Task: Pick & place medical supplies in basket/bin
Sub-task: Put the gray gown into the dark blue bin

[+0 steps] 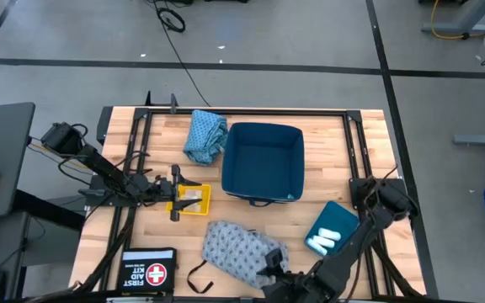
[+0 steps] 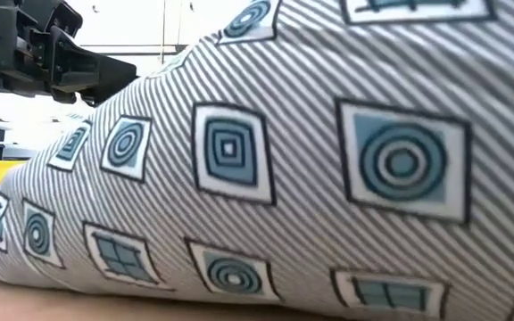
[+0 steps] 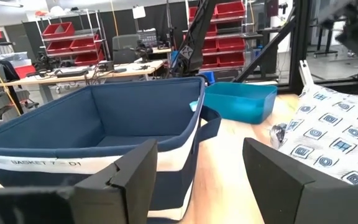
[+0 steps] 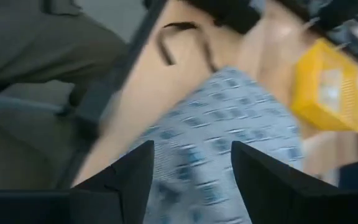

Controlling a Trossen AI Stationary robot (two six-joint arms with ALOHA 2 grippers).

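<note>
A grey-blue patterned cloth garment point(image 1: 236, 246) lies on the table's near middle, its dark strap point(image 1: 196, 275) trailing toward the near edge; it fills the low view point(image 2: 284, 178). My right gripper point(image 1: 272, 268) is open at the cloth's near right end, and the cloth shows between its fingers in the right wrist view point(image 4: 229, 143). A teal-blue cloth point(image 1: 205, 135) lies beside the dark blue basket point(image 1: 226, 168) on its left. White rolls point(image 1: 322, 241) lie in a teal bin point(image 1: 337, 215). My left gripper point(image 1: 178, 194) is open and empty over a yellow tray point(image 1: 194, 200). My right gripper stands open over the grey-blue cloth's near right end point(image 4: 191, 155), coming from the table's near right. I cannot tell whether its fingers touch the cloth.
A first aid kit point(image 1: 148, 271) lies at the near left corner. The basket also shows in the left wrist view point(image 3: 104, 124), with the teal bin point(image 3: 241, 102) beyond it. A dark frame point(image 1: 141, 126) runs around the table's edges.
</note>
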